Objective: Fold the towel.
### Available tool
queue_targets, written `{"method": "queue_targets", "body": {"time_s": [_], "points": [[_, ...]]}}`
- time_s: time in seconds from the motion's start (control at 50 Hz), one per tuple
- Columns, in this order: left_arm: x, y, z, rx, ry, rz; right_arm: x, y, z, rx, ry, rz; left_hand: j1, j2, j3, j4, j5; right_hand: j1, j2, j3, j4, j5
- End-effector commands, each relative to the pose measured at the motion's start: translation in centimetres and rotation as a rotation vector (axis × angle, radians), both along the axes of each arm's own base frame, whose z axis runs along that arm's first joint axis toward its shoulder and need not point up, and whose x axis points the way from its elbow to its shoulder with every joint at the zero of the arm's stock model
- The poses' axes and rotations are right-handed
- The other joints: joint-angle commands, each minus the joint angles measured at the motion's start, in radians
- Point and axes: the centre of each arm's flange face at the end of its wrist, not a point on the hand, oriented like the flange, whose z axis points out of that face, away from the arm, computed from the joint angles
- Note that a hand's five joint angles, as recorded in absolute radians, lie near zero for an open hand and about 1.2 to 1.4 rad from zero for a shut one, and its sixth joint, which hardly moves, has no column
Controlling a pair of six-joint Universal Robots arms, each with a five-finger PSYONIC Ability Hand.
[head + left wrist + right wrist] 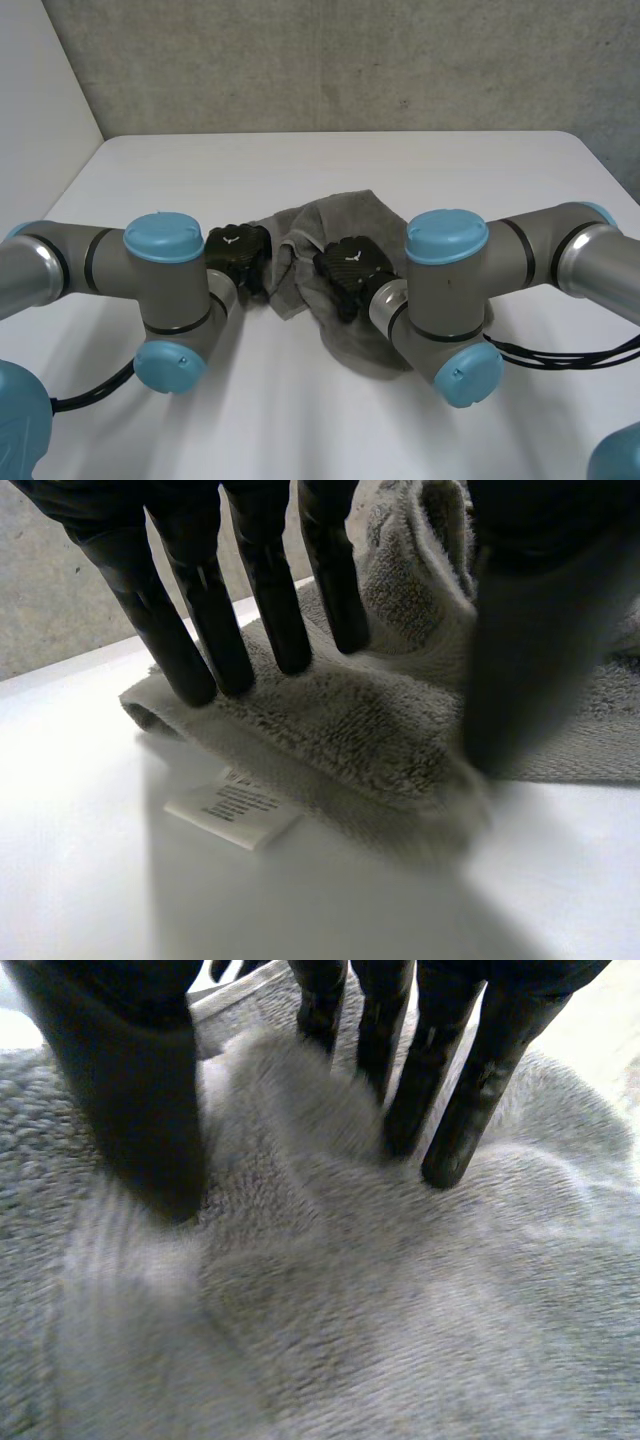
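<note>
A crumpled grey towel (340,215) lies bunched in the middle of the white table (330,160). My left hand (238,258) is at the towel's left edge. In the left wrist view its straight fingers (272,600) stand with their tips on the folded towel (370,720) edge, and the thumb (530,630) presses the cloth well apart from them. My right hand (350,270) rests on the middle of the towel. There its straight fingers (485,1090) and thumb (140,1090) press into the towel (380,1300), spread wide with a low ridge of cloth between them.
A white care label (235,810) sticks out from under the towel's edge onto the table, just below my left hand's fingertips. Both forearms (440,290) cross the front of the table. A grey wall (350,60) stands behind the far edge.
</note>
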Motion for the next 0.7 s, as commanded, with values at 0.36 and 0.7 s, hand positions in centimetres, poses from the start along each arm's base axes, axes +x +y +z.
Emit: {"method": "queue_targets", "body": {"time_s": [0.36, 0.7], "points": [[-0.2, -2.5, 12.3, -0.348, 0.195, 0.030, -4.1, -3.4, 15.2, -0.442, -0.076, -0.026, 0.554, 0.562, 0.553, 0.545, 0.386, 0.629, 0.638, 0.633, 0.631, 0.626], [2.1, 1.2, 12.3, -0.284, 0.154, 0.025, -4.5, 2.8, 6.4, 0.041, -0.126, -0.024, 0.537, 0.544, 0.535, 0.528, 0.368, -0.470, -0.462, -0.467, -0.469, -0.473]]}}
